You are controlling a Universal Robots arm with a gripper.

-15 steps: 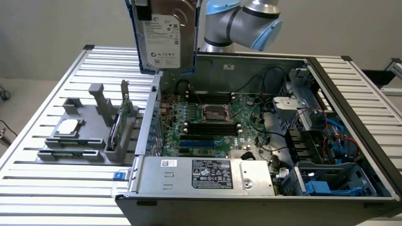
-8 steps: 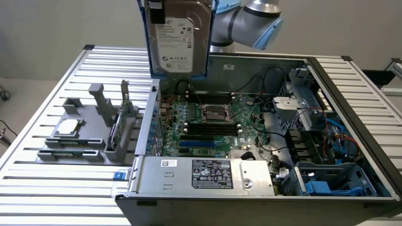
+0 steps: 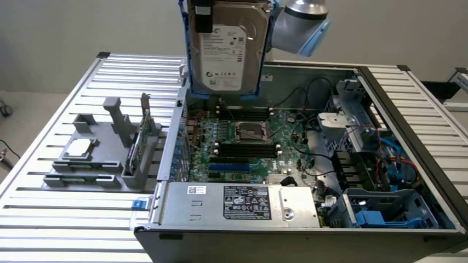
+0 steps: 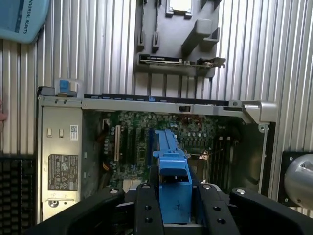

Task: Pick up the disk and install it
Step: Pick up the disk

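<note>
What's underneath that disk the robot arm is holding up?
Held in the gripper, the disk hangs over the open computer case: below lies the motherboard with its processor socket. In the wrist view its blue frame hides part of the board.

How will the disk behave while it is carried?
The disk looks stiff: a metal body, unlikely to bend. It is probably heavy for its size. Hanging upright in the gripper, its smooth sides might slip.

Disk (image 3: pixel 225 46): silver-grey, white label, blue frame. Tool (image 4: pixel 175 203): black. Mobo (image 3: pixel 249 148): green. PSU (image 3: pixel 241 203): silver w/ white sticker. Holder (image 3: pixel 102 159): grey. Table (image 3: pixel 44 219): white-grey, ribbed slats.
</note>
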